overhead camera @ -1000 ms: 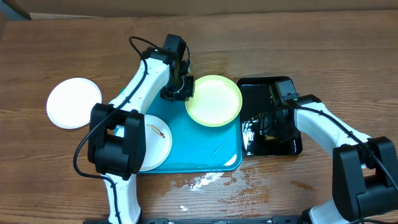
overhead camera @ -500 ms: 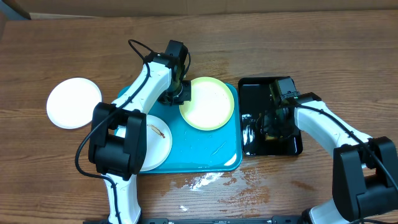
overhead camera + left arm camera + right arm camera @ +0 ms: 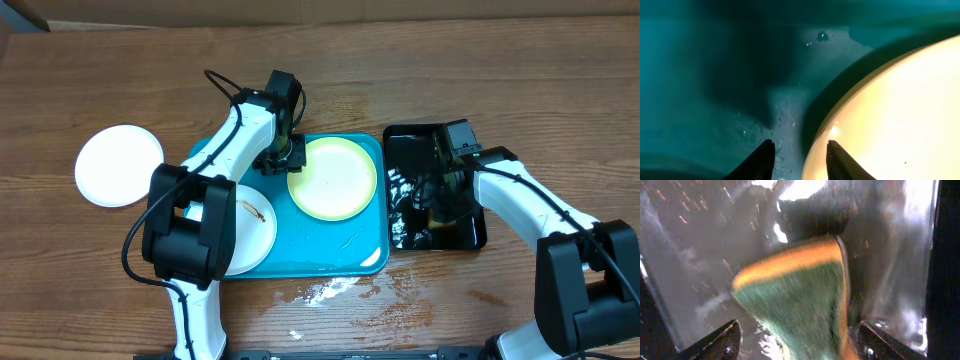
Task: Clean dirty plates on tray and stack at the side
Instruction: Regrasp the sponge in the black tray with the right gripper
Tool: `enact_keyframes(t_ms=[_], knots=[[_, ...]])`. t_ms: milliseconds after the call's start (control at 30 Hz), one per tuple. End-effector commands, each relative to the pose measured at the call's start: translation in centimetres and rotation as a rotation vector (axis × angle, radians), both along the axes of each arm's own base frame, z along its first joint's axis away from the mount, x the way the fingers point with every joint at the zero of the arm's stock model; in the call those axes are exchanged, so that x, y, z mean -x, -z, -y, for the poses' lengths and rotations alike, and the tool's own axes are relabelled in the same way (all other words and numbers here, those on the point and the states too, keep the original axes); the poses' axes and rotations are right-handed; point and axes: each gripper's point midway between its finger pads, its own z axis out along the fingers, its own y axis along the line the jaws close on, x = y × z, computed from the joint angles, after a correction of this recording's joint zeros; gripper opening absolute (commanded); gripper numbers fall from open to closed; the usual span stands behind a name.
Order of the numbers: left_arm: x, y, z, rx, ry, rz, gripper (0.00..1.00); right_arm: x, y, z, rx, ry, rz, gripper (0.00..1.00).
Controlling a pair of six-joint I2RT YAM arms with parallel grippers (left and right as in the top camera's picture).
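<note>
The pale yellow-green plate lies flat on the turquoise tray, at its back right. My left gripper stands at the plate's left rim with its jaws open. In the left wrist view the rim of that plate runs between my fingertips, and the wet tray floor shows on the left. A white plate with a brown smear sits on the tray's left side. My right gripper hangs open over the black tray, and a green and orange sponge lies loose between its fingers.
A clean white plate rests on the wooden table left of the tray. The glossy black tray is wet and lies right of the turquoise one. A wet patch with white foam spreads in front of the turquoise tray.
The yellow-green plate came left and down from over the tray's right edge to lie on the tray. My left jaws opened off its rim. My right jaws widened around the sponge.
</note>
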Motion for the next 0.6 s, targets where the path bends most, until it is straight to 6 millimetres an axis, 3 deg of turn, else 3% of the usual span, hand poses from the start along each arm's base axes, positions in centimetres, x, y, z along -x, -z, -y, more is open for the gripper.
enact_keyframes(t_ms=[0, 67, 100, 200, 333, 500, 567], knots=[[0.4, 1.0, 0.1, -0.006, -0.015, -0.004, 0.33, -0.2, 0.3, -0.1, -0.005, 0.002, 0.025, 0.73], [0.5, 1.4, 0.1, -0.006, -0.014, -0.002, 0.22, 0.0, 0.5, -0.6, -0.03, -0.003, 0.022, 0.6], [0.5, 1.5, 0.0, -0.005, -0.015, -0.003, 0.07, -0.1, 0.5, -0.8, -0.044, -0.006, 0.023, 0.49], [0.4, 1.5, -0.1, -0.003, -0.038, 0.0, 0.04, -0.8, -0.1, -1.0, -0.055, -0.006, 0.044, 0.23], [0.3, 1.4, 0.5, 0.047, -0.053, -0.005, 0.04, -2.6, -3.2, -1.3, -0.058, -0.001, 0.06, 0.04], [0.3, 1.3, 0.7, 0.066, -0.056, -0.011, 0.06, -4.7, -7.9, -2.1, -0.087, -0.006, 0.099, 0.04], [0.3, 1.3, 0.7, 0.066, -0.055, -0.011, 0.08, -5.5, -10.1, -4.2, -0.187, -0.035, 0.123, 0.04]])
